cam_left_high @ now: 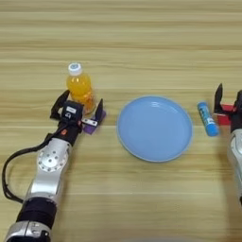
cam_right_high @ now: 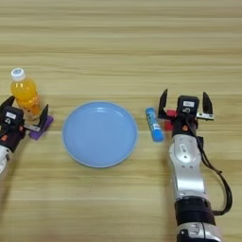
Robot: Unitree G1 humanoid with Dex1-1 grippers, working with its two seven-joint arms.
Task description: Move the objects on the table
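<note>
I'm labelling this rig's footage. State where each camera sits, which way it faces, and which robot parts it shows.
Left eye view: on the head, looking down at the table; shows the left forearm with left gripper and the edge of the right gripper.
Right eye view: same mount, reaching further right; shows the right forearm and gripper.
Both share the bottle, purple block, blue plate and blue tube.

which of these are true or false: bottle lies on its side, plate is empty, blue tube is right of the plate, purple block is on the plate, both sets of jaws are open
1. The orange drink bottle lies on its side. False: it stands upright, white cap up.
2. The blue plate is empty. True.
3. The blue tube lies right of the plate. True, beside the right gripper.
4. The purple block is on the plate. False: it lies on the table left of the plate, by the left gripper.
5. Both grippers' jaws are open. True.
</note>
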